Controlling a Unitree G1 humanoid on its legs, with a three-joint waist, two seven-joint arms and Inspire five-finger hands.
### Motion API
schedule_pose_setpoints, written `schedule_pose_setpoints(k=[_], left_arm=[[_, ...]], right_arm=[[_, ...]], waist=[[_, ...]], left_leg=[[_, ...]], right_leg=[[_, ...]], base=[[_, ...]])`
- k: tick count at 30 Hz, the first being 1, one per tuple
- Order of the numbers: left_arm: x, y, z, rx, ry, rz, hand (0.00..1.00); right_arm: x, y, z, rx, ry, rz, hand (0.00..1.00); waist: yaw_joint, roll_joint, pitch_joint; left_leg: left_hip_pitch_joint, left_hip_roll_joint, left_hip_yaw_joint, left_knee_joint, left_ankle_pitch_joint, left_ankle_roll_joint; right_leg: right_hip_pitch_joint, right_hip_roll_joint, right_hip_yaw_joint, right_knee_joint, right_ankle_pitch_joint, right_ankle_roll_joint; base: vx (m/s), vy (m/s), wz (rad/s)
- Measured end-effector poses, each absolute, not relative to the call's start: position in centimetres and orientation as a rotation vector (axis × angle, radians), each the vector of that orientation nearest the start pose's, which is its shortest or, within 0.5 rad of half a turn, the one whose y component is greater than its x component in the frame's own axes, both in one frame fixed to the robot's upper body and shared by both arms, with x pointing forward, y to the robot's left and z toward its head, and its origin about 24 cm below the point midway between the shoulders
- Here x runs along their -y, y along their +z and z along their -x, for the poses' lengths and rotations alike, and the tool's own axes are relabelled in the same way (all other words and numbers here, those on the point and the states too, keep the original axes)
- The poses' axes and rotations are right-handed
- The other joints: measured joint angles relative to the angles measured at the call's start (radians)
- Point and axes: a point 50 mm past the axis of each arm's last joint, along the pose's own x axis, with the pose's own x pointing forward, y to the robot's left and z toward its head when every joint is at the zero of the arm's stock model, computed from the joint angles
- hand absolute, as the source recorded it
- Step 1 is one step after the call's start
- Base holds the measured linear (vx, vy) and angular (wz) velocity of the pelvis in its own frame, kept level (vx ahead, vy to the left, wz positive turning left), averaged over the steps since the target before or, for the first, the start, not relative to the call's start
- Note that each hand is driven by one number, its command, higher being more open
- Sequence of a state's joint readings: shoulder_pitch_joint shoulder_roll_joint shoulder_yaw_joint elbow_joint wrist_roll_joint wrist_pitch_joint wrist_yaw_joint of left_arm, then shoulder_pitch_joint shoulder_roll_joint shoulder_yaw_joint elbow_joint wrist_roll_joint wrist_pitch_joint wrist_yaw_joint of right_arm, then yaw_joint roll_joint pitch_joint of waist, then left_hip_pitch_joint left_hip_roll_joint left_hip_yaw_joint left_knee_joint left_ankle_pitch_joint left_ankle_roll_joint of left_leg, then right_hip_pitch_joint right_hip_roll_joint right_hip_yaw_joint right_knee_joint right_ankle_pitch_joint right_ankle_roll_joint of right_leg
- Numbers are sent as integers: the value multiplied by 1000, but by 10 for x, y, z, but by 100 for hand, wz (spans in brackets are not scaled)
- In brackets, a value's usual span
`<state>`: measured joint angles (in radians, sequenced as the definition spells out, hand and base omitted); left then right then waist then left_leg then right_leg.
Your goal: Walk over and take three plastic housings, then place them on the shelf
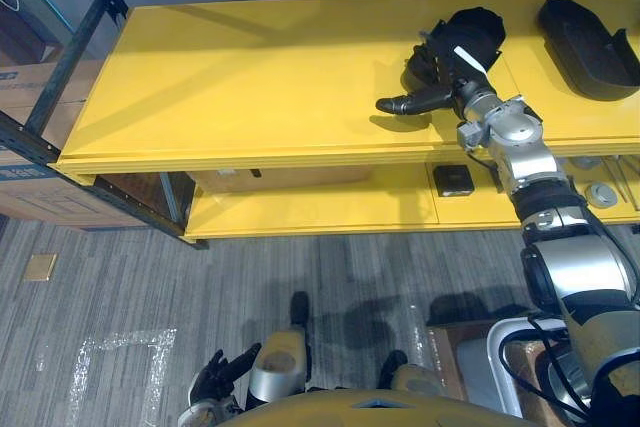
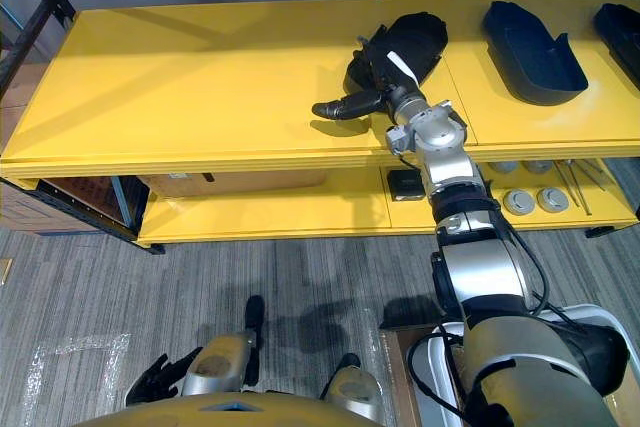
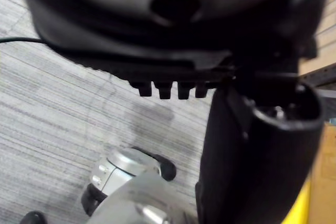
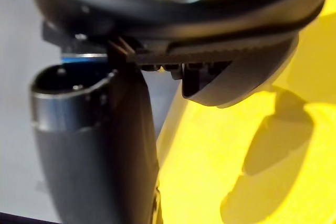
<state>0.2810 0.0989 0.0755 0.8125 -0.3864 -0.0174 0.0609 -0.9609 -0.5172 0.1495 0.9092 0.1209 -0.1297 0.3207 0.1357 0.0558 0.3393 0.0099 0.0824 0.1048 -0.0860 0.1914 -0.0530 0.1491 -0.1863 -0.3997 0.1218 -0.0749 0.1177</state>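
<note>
Fingers of the right hand (image 1: 445,65) lost against the near edge of a black housing (image 1: 478,29), dark on dark: clamped or merely touching, cannot tell. Thumb out straight to the robot's left, low over the yellow board, clear of the housing. Housing itself on the top board of the yellow shelf (image 1: 250,77), right of the middle. Further right on the same board, well apart, a second housing (image 2: 535,47), hollow side up. Beyond that, cut by the edge of the right eye view, a third housing (image 2: 622,32). On the lower board, below the right wrist, a small black box (image 1: 453,179), and to its right some round metal discs (image 2: 520,200). Down low over the grey carpet (image 1: 300,267), the left hand (image 1: 215,379), fingers spread and relaxed, holding nothing.
</note>
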Motion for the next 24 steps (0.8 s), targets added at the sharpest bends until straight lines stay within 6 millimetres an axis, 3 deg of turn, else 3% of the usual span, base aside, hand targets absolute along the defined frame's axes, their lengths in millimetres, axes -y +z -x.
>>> schedule_pose_setpoints(k=[5,10,14,15,19,22,24], left_arm=[[-210,-152,-64,-1023,438,263,100],[-210,-151,-64,-1019,433,263,100],[-210,-151,-64,-1017,436,264,100],[-211,-151,-64,-1015,440,265,100],[-214,-151,-61,-1019,456,265,100],[-218,-151,-60,-1017,459,252,100],[-219,-150,-62,-1002,461,247,100]], right_arm=[[217,186,-399,109,281,572,100],[214,187,-400,182,177,718,100],[213,220,-393,407,-50,731,100],[209,242,-382,548,-119,693,100],[200,284,-351,814,-188,640,100],[203,289,-346,816,-218,608,100],[215,277,-351,707,-242,532,100]], waist=[[2,0,0],[4,0,0],[-1,-2,1],[-3,-3,2],[-31,-11,0],[-57,-17,-1],[-56,-24,-3]], left_leg=[[-1,0,2,0,0,0],[-4,1,6,-2,-1,-1],[-5,4,17,0,-2,-1],[-5,8,28,0,-3,-1],[2,17,50,0,-8,-8],[7,18,59,0,-9,-9],[15,26,73,-3,-11,-12]], right_leg=[[-2,0,3,1,0,0],[-8,2,8,1,0,0],[-13,9,20,-6,3,3],[-21,11,30,-8,4,3],[-23,18,50,-19,8,0],[-22,24,60,-20,9,-2],[-22,30,74,-21,12,-6]], base=[[0,0,0],[0,0,0],[5,-28,-9],[12,-32,-16],[32,-39,-18],[13,-34,-11],[-28,-16,-18]])
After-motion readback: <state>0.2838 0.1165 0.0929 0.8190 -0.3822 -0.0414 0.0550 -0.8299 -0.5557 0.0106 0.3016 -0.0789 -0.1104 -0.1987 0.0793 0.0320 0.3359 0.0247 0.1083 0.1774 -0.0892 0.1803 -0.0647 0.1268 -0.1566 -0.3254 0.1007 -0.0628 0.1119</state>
